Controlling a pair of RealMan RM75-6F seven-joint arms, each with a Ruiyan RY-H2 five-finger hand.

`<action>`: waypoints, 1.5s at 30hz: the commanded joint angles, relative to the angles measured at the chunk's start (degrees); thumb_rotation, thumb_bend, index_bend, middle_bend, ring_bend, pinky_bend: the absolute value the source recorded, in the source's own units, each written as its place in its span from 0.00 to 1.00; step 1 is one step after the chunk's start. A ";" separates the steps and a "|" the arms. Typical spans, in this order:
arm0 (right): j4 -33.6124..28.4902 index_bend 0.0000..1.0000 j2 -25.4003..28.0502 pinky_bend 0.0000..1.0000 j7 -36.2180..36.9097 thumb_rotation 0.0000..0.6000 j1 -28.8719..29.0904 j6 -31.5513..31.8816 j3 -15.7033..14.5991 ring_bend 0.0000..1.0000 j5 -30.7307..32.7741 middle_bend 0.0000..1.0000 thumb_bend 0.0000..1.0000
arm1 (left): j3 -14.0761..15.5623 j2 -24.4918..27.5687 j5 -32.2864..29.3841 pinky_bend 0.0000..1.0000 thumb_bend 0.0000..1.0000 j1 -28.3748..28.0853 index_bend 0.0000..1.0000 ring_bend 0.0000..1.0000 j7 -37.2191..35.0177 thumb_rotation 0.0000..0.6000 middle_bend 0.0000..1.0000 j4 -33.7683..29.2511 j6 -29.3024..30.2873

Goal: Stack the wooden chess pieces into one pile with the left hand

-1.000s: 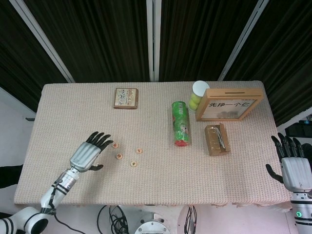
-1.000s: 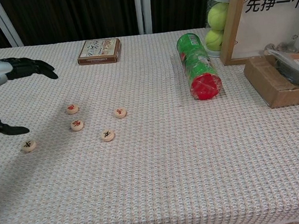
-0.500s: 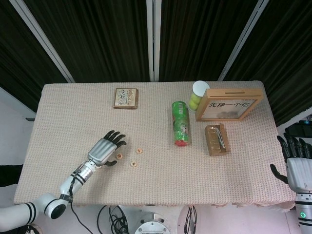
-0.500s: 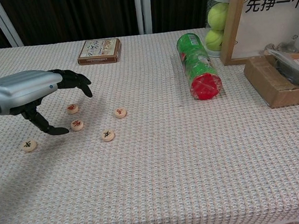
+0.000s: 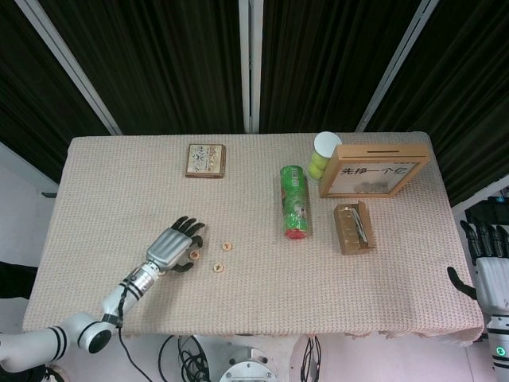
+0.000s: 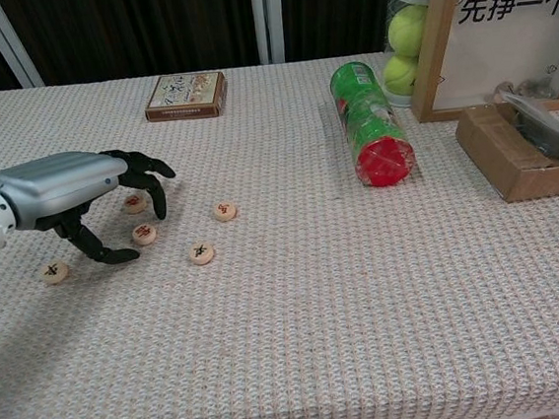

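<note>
Lower now than a moment ago, the left hand [image 6: 70, 190] has dropped toward the pieces, and its dark fingers [image 6: 154, 187] curl down around two of them instead of reaching out flat above. The fingers are apart and hold nothing; the thumb tip sits just beside one piece [image 6: 144, 233], and another piece [image 6: 134, 203] shows under the fingers, though I cannot tell whether any fingertip touches either one.

Nothing is stacked yet, as far as I can see. Five pieces lie singly on the surface [image 6: 301, 326]: those two at the hand, one [image 6: 55, 273] nearer the front edge on the hand's left, and two more [image 6: 224, 211] [image 6: 201, 253] out beyond the fingers. From above, the hand [image 5: 169, 248] covers part of the group, so only some pieces show there. I would say the whole pile is still to be built, and this looks like the first pick being lined up.

The right hand [image 5: 493, 270] hangs off the right edge of the surface, fingers spread, holding nothing.
</note>
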 commanded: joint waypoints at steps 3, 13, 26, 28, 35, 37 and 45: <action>0.20 0.00 -0.03 0.00 0.24 1.00 -0.06 0.03 0.01 0.00 0.00 0.00 0.23 | 0.12 -0.24 -0.11 0.05 0.26 -0.49 0.42 0.00 -0.13 1.00 0.09 0.21 -0.03; 0.48 0.00 0.05 0.00 0.74 1.00 -0.24 0.06 0.17 0.00 0.34 0.00 0.23 | 0.47 -0.79 -1.42 0.05 0.31 -1.30 0.45 0.00 1.74 1.00 0.09 1.58 -0.30; 0.53 0.00 0.00 0.00 0.84 1.00 -0.26 -0.28 0.27 0.00 0.76 0.00 0.23 | 0.53 -0.20 -2.60 0.05 0.31 -1.68 0.52 0.00 2.61 1.00 0.10 0.35 0.32; 0.53 0.00 0.04 0.00 0.88 1.00 -0.27 -0.34 0.28 0.00 0.85 0.00 0.23 | 0.24 0.16 -2.70 0.05 0.31 -1.76 0.52 0.00 2.58 1.00 0.10 -0.14 0.66; 0.53 0.00 -0.01 0.00 0.74 1.00 -0.16 -0.62 0.30 0.00 0.93 0.00 0.23 | -1.39 2.27 -3.95 0.05 0.32 -2.90 0.52 0.00 1.31 1.00 0.11 -1.92 0.02; 0.49 0.00 -0.01 0.00 0.73 1.00 -0.14 -0.63 0.30 0.00 0.87 0.00 0.24 | -1.99 2.37 -5.08 0.05 0.33 -3.40 0.52 0.00 0.38 1.00 0.11 -1.08 -0.97; 0.29 0.00 0.20 0.00 0.67 1.00 -0.28 -0.45 0.44 0.00 1.10 0.00 0.23 | -2.47 0.96 -6.77 0.05 0.34 -5.10 0.52 0.00 -0.25 1.00 0.11 3.08 -3.24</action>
